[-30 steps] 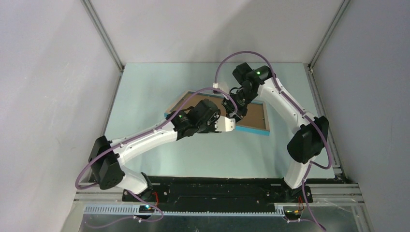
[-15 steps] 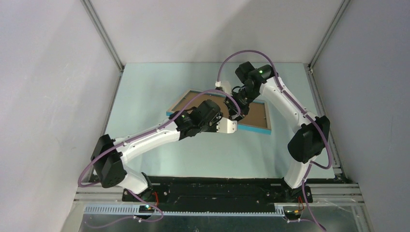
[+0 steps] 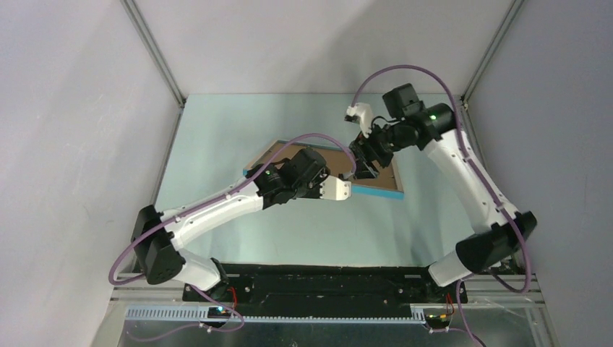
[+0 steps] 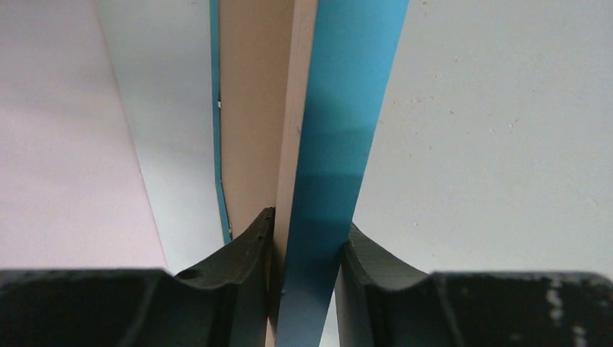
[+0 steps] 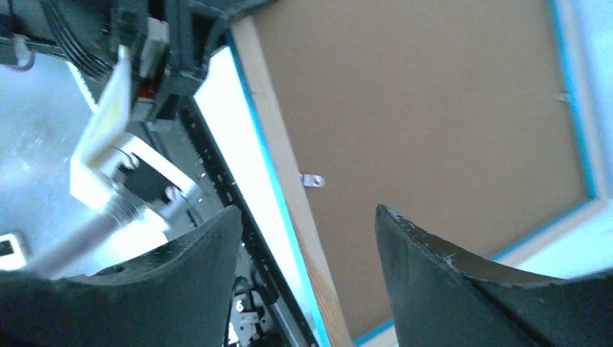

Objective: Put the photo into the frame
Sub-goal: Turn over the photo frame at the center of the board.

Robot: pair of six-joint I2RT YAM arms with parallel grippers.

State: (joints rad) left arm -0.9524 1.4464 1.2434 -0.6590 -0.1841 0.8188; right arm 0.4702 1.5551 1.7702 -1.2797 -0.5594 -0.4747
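From above, the left arm [image 3: 238, 202] covered the near-left part of the frame [image 3: 379, 192], and the right gripper [image 3: 365, 165] hid some backing board [image 3: 389, 173]. The left wrist view cut the frame rail off at top and bottom. Whether the photo lay under the board could not be told.

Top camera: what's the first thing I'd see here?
A blue-edged frame is in the middle of the pale table, with its brown back facing up. The left gripper pinches the frame's near edge. The right gripper hangs open just above the brown back.
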